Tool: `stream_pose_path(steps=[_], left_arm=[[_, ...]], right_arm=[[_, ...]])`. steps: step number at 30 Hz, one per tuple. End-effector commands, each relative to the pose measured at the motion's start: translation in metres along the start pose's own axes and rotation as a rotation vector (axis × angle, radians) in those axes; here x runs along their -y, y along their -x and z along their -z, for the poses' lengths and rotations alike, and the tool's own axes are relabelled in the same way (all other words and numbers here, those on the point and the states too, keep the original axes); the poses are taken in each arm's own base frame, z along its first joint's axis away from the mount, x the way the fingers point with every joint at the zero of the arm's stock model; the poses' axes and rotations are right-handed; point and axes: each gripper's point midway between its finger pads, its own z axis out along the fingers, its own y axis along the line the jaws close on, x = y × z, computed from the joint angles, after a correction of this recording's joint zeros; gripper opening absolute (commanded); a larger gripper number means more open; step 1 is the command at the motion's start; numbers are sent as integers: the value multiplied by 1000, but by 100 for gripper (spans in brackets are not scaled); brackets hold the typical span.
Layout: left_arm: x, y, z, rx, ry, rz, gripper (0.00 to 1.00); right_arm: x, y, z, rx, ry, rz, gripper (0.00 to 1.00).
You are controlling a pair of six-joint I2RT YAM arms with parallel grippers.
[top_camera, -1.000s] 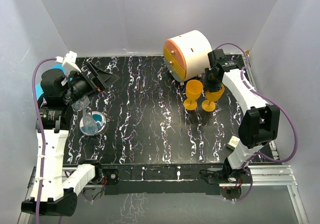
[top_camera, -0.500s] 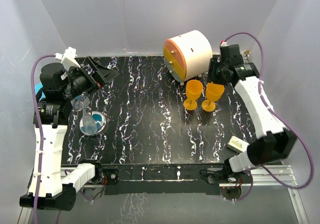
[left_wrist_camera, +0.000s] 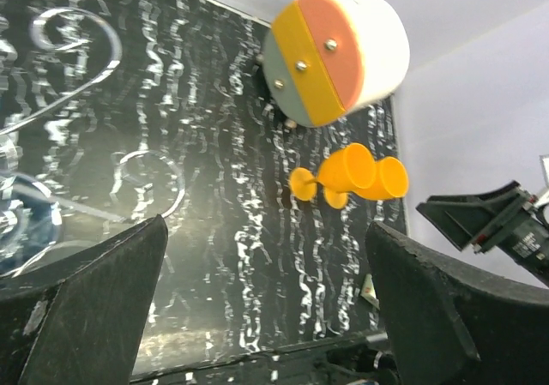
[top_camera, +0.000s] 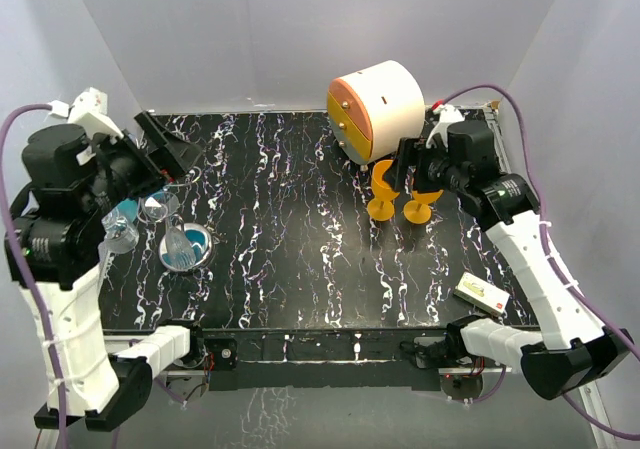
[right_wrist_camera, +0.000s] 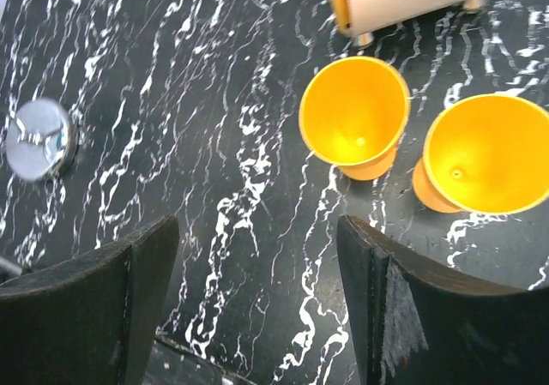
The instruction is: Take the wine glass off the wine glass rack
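The right hand (right_wrist_camera: pixel 257 273) has swung over two orange goblets (right_wrist_camera: pixel 353 115) beside the cabinet (top_camera: pixel 390 99).

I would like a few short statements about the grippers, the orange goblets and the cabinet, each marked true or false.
1. Both orange goblets stand upright. True.
2. The right gripper is shut on a goblet. False: it is open and holds nothing, above the goblets.
3. The left gripper is open and empty. True.
4. The cabinet sits at the table's near edge. False: it sits at the far edge.
5. The wine glass rack stands on the table's left side. True.
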Motion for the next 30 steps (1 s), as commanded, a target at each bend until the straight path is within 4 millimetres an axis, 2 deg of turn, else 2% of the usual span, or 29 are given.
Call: stream_pose_path(steps=[1, 6, 12, 16, 20, 21, 25, 27, 30], left_arm=[[-37, -11, 39, -9, 215, -84, 99], [-59, -21, 57, 15, 311, -96, 99], [-74, -31, 60, 9, 364, -117, 99], [-81, -29, 67, 38, 400, -115, 99], [-88, -28, 70, 73, 439, -89, 99], [-90, -28, 70, 78, 450, -87, 98], [-99, -29, 69, 58, 502, -91, 91], [-103, -27, 68, 53, 527, -99, 87], [-104, -26, 64, 42, 530, -119, 85]], right_arm=[[-38, 20, 14, 122, 145, 95, 75], [-81, 15, 23, 126, 364, 113, 83], [-128, 14, 32, 132, 656, 30, 91], [-156, 12, 25, 79, 781, -166, 87], [-201, 4, 16, 14, 843, -305, 85], [-218, -1, 19, -11, 877, -329, 84], [-258, -8, 14, -83, 947, -409, 82], [-273, -11, 11, -108, 969, -409, 82], [-278, -14, 5, -121, 961, -398, 81]])
